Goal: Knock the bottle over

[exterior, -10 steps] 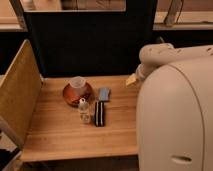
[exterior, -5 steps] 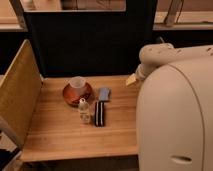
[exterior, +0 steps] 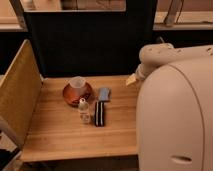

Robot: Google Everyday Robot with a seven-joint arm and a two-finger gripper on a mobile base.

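Note:
The bottle (exterior: pixel 84 111) is small and clear with a white cap. It stands upright near the middle of the wooden table (exterior: pixel 60 135). A flat black-and-white striped bar (exterior: pixel 100 113) lies just right of it. A translucent cup (exterior: pixel 77 83) sits on a brown dish (exterior: pixel 75 95) just behind the bottle. My gripper is in view. The arm's bulky white body (exterior: pixel 175 110) shows at the right, with its joint (exterior: pixel 152 57) above the table's right edge, well right of the bottle.
A small blue object (exterior: pixel 104 94) lies right of the dish. A tan side panel (exterior: pixel 17 95) walls the table's left side. A dark panel (exterior: pixel 90 45) stands behind it. A yellowish gripper finger shows at the end of the arm.

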